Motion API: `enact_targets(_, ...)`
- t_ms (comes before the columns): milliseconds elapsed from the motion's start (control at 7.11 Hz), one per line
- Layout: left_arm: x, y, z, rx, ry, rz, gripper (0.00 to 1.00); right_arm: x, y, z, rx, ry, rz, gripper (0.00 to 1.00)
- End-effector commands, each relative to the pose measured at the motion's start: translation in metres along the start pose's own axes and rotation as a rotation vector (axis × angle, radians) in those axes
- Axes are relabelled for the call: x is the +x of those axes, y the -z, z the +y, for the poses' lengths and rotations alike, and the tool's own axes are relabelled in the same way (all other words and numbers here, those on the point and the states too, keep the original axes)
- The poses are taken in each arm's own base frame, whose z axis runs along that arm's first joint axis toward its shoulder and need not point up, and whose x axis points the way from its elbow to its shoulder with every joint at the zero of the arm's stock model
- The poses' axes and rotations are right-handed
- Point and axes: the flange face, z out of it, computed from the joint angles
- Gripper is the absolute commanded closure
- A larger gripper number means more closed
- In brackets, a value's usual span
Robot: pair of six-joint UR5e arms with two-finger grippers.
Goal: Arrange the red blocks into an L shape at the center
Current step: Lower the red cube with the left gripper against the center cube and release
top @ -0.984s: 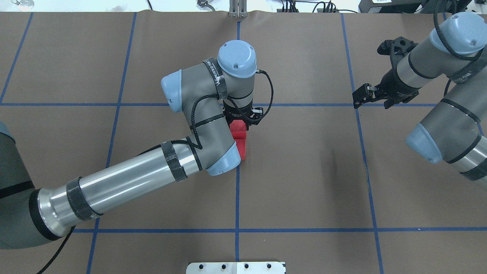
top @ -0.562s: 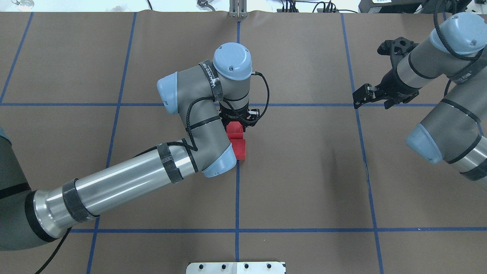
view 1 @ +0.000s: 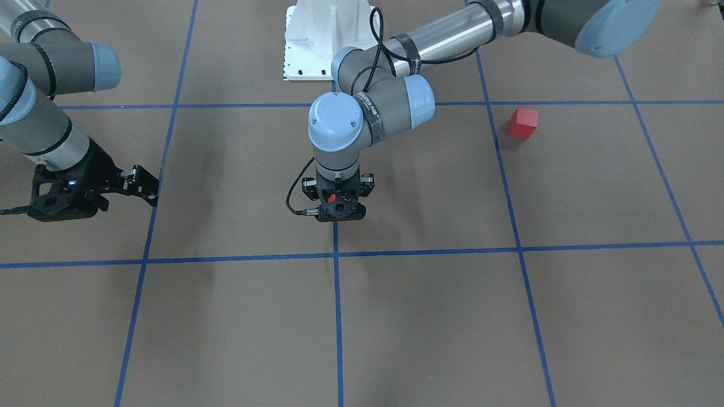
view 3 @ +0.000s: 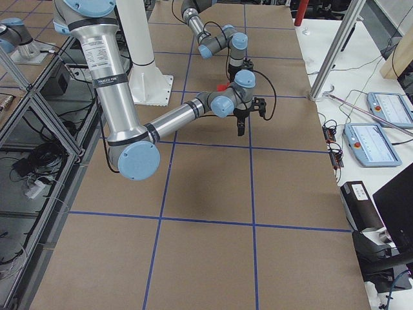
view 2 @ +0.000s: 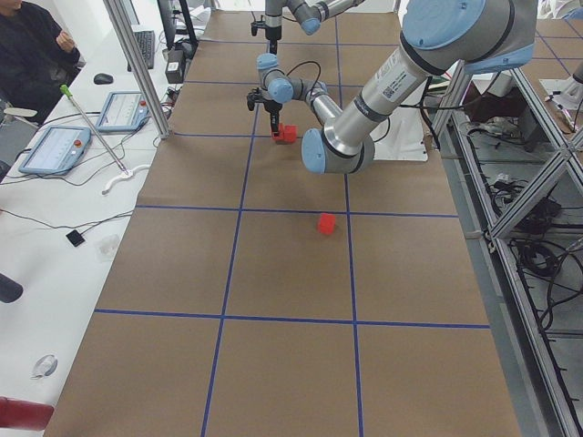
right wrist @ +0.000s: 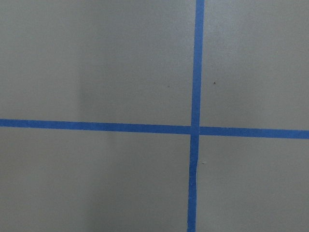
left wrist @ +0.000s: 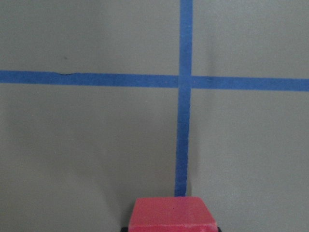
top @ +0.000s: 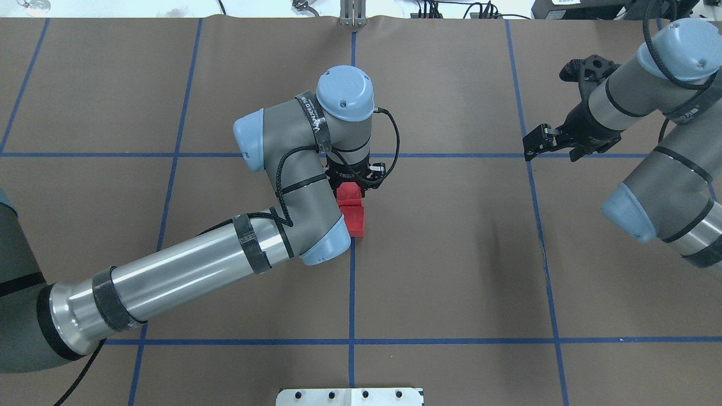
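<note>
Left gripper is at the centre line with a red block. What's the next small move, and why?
Probably ease down and open the left gripper. Its held red block is right beside the second red block at the centre line, though I cannot tell whether it touches the table. The third red block lies apart, not yet fetched.
</note>
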Motion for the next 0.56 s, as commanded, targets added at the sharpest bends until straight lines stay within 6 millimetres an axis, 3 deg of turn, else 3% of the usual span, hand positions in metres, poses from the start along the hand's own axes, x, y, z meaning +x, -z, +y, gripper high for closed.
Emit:
enact_targets(0, 0.003, 0.002, 0.004, 0.001, -0.002, 0.006, 1.0, 0.0, 0.0, 0.0, 0.0, 0.0, 0.0, 0.01)
enact_targets(281, 0.002, 0.002, 0.005, 0.001, -0.004, 0.008, 1.0, 0.0, 0.0, 0.0, -0.001, -0.001, 0.001, 0.01)
enact_targets(422, -0.008, -0.007, 0.011, -0.008, -0.005, 0.002, 1.0, 0.0, 0.0, 0.0, 0.0, 0.0, 0.0, 0.01)
